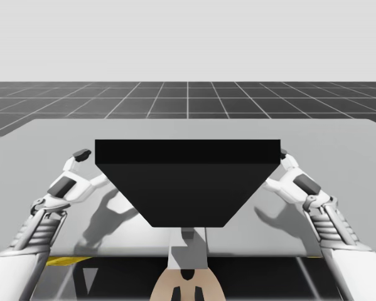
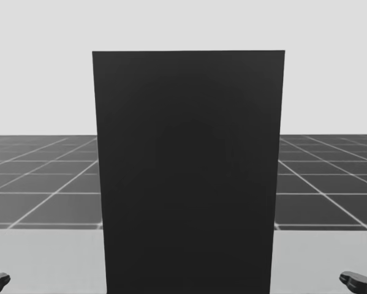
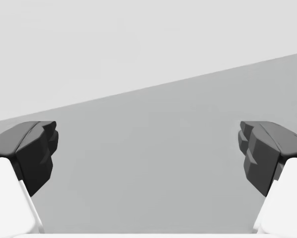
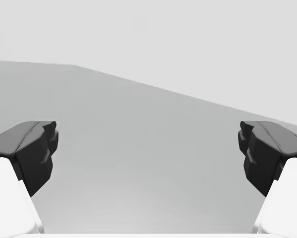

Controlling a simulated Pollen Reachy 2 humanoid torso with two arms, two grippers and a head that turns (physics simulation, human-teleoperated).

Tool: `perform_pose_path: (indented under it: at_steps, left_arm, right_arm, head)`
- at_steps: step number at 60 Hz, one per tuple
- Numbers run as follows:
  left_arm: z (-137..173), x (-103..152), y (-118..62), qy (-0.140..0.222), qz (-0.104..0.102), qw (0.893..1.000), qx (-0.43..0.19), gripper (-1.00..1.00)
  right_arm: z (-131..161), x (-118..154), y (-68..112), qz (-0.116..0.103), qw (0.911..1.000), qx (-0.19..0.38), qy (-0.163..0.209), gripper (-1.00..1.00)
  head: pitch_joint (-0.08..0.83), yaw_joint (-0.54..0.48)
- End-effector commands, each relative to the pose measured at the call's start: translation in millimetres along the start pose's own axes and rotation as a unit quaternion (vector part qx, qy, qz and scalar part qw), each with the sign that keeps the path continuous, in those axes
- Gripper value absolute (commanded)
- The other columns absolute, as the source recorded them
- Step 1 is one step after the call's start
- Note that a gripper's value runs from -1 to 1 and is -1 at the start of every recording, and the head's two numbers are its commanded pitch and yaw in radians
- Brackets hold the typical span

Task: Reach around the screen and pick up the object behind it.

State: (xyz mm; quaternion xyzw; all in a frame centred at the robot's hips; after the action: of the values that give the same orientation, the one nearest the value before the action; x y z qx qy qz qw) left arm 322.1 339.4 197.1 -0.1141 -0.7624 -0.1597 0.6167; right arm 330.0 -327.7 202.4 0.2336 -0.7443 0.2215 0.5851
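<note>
Flanking the screen (image 1: 188, 182), left hand (image 3: 148, 148) and right hand (image 4: 148, 148) both gape, fingers apart, empty; reach-around and grasp outstanding.

Simulated scene. Wide, flat table (image 1: 338, 144) in matte pale grey across the foreground. Beyond its far edge, dark floor (image 1: 188, 97) ruled by thin light lines into large squares, receding to a level horizon. Above the horizon, plain, uniform pale grey backdrop (image 1: 188, 37). Even, diffuse light; soft grey shadows (image 1: 109, 213) on the tabletop near its front edge, at both sides.
</note>
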Motion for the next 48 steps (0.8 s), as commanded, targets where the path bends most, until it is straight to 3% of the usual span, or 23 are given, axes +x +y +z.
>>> perform_pose_path:
  at_steps: [1, 16, 28, 48]
  left_arm:
    - [27, -2, 6.5, 0.002, 0.013, 0.996, -0.085, -1.0]
    - [49, -11, 6.8, 0.017, 0.019, 0.984, -0.177, -1.0]
    - [51, -19, -5.2, 0.036, 0.012, 0.972, -0.23, -1.0]
    - [1, -34, -40.9, 0.059, 0.008, 0.965, -0.254, -1.0]
  right_arm:
    - [14, -7, 6.7, 0.002, 0.9981, 0.062, 0.005, -1.0]
    - [38, -17, 9.6, -0.016, 0.9883, 0.15, 0.017, -1.0]
    - [41, -29, 10.4, -0.013, 0.9835, 0.178, 0.028, -1.0]
    - [40, -32, 14.3, -0.008, 0.982, 0.186, 0.029, -1.0]
  head:
    - [0.022, 0.02]
    - [0.034, 0.02]
    - [0.044, 0.02]
    - [0.059, 0.02]
